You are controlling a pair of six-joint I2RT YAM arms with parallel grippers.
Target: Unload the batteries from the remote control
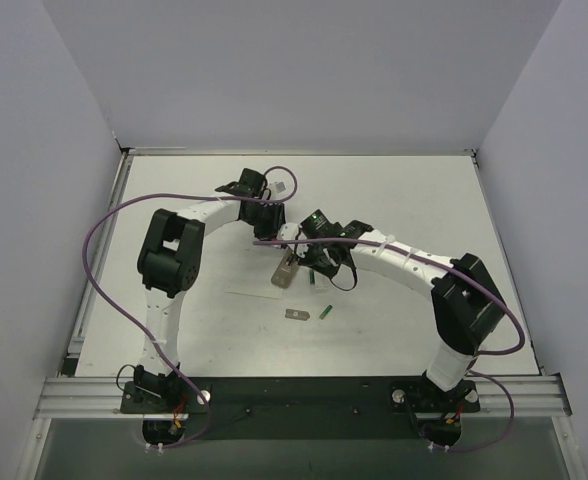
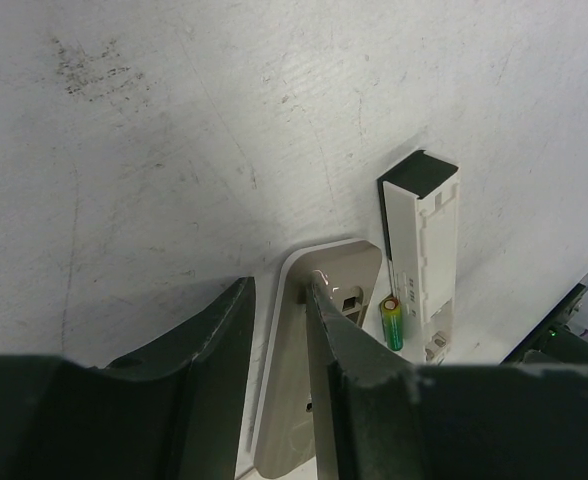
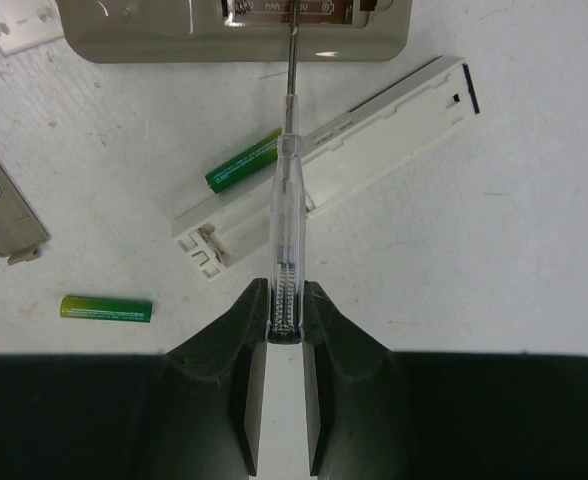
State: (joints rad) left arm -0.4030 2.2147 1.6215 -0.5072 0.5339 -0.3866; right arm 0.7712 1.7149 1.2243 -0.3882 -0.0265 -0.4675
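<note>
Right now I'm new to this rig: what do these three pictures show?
Two robot arms are bolted at the near edge of a table. The top picture looks down from above and behind them; the other two come from a camera on each wrist. The left pincer appears to clamp the tan remote control. The right pincer holds a clear screwdriver, its tip in the remote's open battery bay. Two green batteries lie loose on the table, beside a white bar and a small grey plate.
</note>
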